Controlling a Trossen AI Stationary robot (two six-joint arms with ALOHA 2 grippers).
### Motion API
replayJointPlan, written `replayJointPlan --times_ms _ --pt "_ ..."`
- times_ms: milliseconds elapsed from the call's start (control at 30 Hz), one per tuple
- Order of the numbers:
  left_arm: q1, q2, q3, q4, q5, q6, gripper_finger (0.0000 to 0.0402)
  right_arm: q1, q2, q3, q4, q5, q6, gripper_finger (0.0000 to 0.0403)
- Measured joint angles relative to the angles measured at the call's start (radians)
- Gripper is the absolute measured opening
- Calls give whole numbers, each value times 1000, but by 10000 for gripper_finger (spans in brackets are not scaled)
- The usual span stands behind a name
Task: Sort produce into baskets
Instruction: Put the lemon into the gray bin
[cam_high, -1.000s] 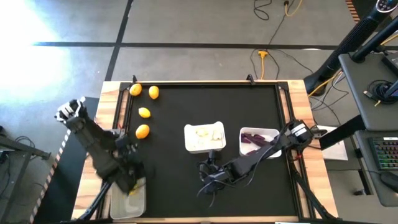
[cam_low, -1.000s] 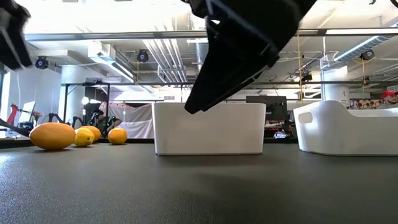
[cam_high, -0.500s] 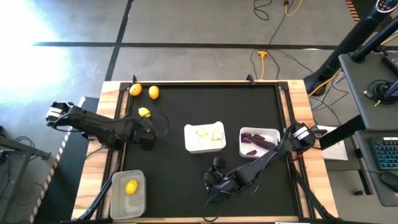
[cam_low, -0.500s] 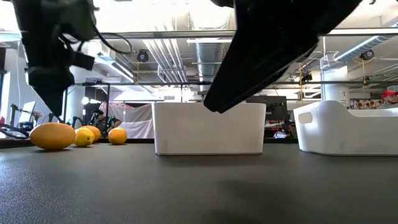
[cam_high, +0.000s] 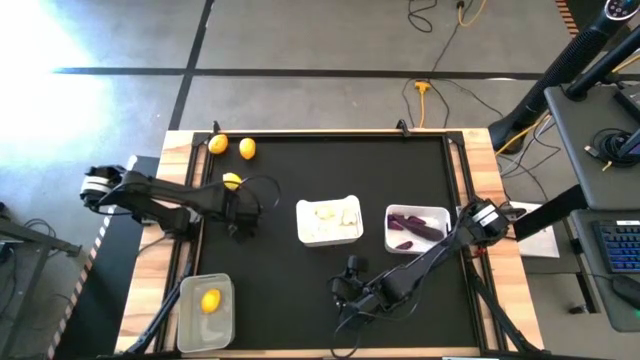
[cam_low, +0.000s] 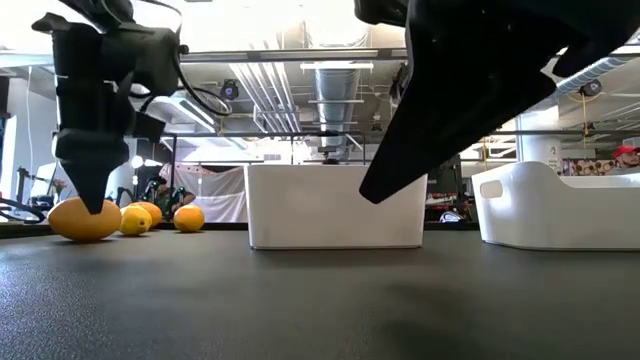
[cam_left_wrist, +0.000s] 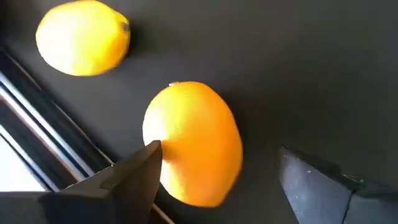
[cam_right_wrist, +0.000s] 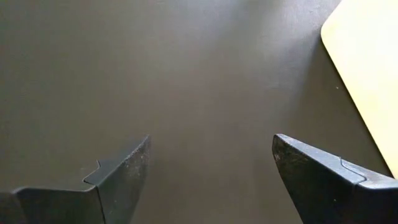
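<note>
An orange lemon (cam_left_wrist: 193, 143) lies on the black mat near the table's left edge. My left gripper (cam_high: 240, 222) hangs open over it, pointing steeply down, with one finger on each side; from above, the gripper hides it. Three more yellow lemons (cam_high: 232, 181) (cam_high: 247, 149) (cam_high: 218, 144) lie farther back. Another lemon (cam_high: 210, 301) rests in the clear tub (cam_high: 190, 325) at the near left. One white tray (cam_high: 345, 237) holds garlic bulbs (cam_high: 328, 214), the other (cam_high: 440, 213) holds purple vegetables (cam_high: 410, 224). My right gripper (cam_high: 345, 300) hovers open over bare mat at the near middle. My left gripper comes at the orange lemon from above. One finger (cam_left_wrist: 134, 177) stands against the lemon's side (cam_left_wrist: 166, 146), and I cannot tell whether it touches. The other finger (cam_left_wrist: 317, 180) stands clear of the fruit. The lemon lies on the mat.
A wooden rim (cam_high: 180, 150) with metal rails (cam_high: 195, 170) runs round the mat, close to the lemons on the left. Bare mat lies between the lemons and the trays. Beyond the table are floor cables (cam_high: 425, 95) and a desk with a keyboard (cam_high: 620, 245).
My left gripper has swung from over the clear tub toward the far edge and the middle, then sunk over the orange lemon, turning as it went. A lemon lies in the tub behind it. My right gripper has drifted slightly toward the right edge.
</note>
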Motion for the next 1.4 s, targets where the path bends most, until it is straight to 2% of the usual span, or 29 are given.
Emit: replayJointPlan --times_ms 267,700,800,1000,1100,1200,1400 --pt "14 63 -29 4 -67 -25 286 0 0 -32 1 0 41 327" --pt "29 226 -54 34 -49 19 285 0 0 -57 1 0 92 327" --pt "28 239 -47 33 -50 33 273 0 0 -57 1 0 92 327" --pt "-14 225 18 15 -61 43 225 0 0 -57 0 0 94 327" --pt "-82 202 58 -43 -58 -13 225 0 0 -57 -1 0 96 327" --pt "-200 155 114 -85 -57 -106 235 0 0 -57 -3 0 85 327" --pt "-539 76 255 -158 -58 -309 234 -8 0 -57 -3 2 22 327"
